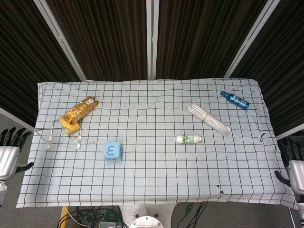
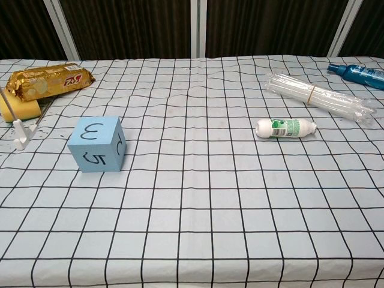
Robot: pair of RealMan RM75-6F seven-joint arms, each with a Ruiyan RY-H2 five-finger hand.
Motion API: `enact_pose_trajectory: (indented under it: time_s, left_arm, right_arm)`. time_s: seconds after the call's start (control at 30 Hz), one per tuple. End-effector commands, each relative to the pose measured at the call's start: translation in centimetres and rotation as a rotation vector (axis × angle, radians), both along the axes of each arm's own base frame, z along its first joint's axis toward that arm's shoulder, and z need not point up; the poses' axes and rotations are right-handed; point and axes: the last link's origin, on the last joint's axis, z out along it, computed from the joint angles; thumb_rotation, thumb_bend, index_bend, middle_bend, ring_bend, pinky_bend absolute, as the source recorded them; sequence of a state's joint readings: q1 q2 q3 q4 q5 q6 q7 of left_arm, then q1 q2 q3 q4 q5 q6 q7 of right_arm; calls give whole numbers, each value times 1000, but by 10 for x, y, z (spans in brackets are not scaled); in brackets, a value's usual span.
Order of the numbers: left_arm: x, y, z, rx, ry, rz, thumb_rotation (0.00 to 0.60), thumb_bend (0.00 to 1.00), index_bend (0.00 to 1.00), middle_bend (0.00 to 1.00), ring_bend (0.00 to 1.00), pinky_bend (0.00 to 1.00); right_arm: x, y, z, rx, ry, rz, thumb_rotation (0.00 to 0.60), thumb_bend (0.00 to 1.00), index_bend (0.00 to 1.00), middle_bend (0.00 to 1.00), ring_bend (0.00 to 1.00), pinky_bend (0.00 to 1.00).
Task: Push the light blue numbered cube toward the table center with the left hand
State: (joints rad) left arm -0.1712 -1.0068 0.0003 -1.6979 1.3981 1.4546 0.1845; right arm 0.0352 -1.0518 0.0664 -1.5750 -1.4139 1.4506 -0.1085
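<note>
The light blue numbered cube (image 1: 112, 151) (image 2: 97, 144) stands on the checked tablecloth, left of the middle, with a 3 on top and a 5 on its near face. My left hand (image 1: 10, 142) hangs off the table's left edge, well to the left of the cube, fingers apart and holding nothing. At the far right edge my right hand (image 1: 294, 156) also hangs beside the table, fingers apart and empty. Neither hand shows in the chest view.
A gold snack packet (image 1: 80, 109) (image 2: 49, 80) lies on a yellow sponge (image 1: 70, 124) at the back left, with white clips (image 1: 49, 142) near it. A small white bottle (image 1: 189, 139) (image 2: 285, 128), a clear tube bundle (image 1: 208, 118) (image 2: 318, 96) and a blue spray bottle (image 1: 234, 99) (image 2: 361, 74) lie right.
</note>
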Motion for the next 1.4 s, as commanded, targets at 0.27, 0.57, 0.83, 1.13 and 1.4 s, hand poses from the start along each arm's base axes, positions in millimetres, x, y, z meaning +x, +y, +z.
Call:
enact_pose_trajectory:
  time_s: [0.27,0.57,0.83,1.13,1.4]
  left_arm:
    - [-4,-5,-6,-22,-54,1,600,1,139,76,0,45]
    - [12,-3,-15,-75,-156,-31,600,29,139,122,34,221]
    - [23,-6,-35,-190,-104,-56,600,236,281,699,708,705]
    - [32,-18,-76,-479,-19,8,600,364,296,842,840,804]
    - [51,-15,-106,-581,-47,-21,600,377,241,843,841,806]
  right_arm:
    - [1,0,2,-6,0,1,600,132,0,0,0,0]
    - [2,-2,8,-25,-15,2,600,132,0,0,0,0]
    - [4,-2,15,-38,-7,11,600,132,0,0,0,0]
    - [5,-3,18,-41,-19,9,600,131,0,0,0,0]
    - [4,-5,19,-43,-24,0,600,132,0,0,0,0]
